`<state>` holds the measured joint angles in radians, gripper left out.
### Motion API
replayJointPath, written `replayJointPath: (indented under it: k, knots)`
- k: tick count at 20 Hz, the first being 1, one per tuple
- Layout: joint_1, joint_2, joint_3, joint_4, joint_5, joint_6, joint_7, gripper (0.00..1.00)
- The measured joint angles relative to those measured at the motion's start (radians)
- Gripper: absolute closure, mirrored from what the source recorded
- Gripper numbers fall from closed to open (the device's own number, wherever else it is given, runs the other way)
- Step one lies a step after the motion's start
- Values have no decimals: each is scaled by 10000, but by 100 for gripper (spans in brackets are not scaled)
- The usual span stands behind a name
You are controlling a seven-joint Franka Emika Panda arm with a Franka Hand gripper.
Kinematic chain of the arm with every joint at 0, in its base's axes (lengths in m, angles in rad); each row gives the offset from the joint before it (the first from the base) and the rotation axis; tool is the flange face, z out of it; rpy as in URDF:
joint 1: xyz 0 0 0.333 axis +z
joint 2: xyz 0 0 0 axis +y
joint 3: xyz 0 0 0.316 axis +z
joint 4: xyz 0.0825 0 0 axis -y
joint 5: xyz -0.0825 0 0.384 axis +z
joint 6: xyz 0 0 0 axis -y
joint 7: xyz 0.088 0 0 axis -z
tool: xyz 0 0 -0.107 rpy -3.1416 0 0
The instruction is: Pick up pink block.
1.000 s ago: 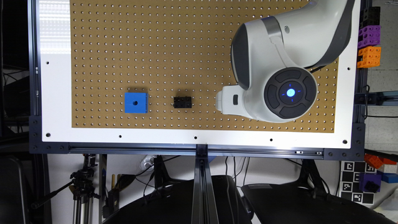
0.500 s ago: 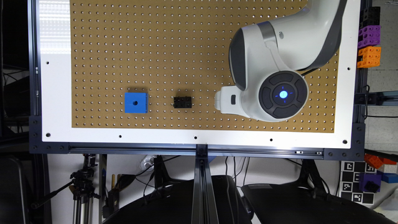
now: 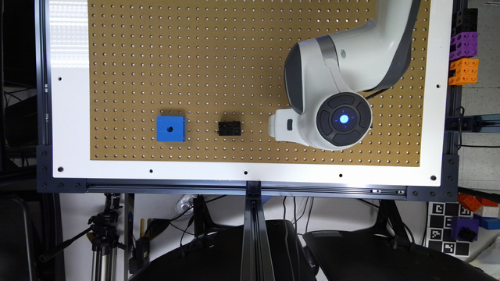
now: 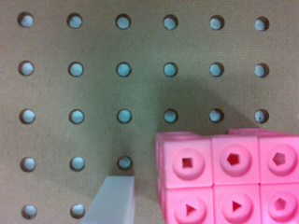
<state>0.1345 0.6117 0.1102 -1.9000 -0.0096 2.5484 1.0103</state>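
Observation:
The pink block (image 4: 229, 179) shows close up in the wrist view, lying on the brown pegboard (image 4: 93, 93), with round recesses in a grid on its top face. One white finger (image 4: 112, 200) stands just beside its edge, a narrow gap between them; the other finger is out of frame. In the exterior view the arm's wrist covers the block, and the gripper (image 3: 281, 125) is the white part at the board's front right.
A black block (image 3: 229, 128) and a larger blue cube (image 3: 170, 128) sit on the pegboard (image 3: 195, 58) to the exterior view's left of the arm. Purple and orange blocks (image 3: 463, 58) hang off the board's right edge.
The arm's wrist has shifted a little toward the exterior view's left over the last second. The blue cube and black block have not moved.

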Motion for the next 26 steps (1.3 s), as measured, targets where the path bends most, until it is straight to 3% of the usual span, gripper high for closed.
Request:
replayJointPath:
  k: [3,4,18,26]
  knots:
    - [0,32,-1,3,0,2,0,0]
    - [0,44,-1,5,0,4,0,100]
    - [-1,-51,-17,2,-18,-94,-1,100]
    - [0,-1019,-19,-1,-18,-1106,0,100]
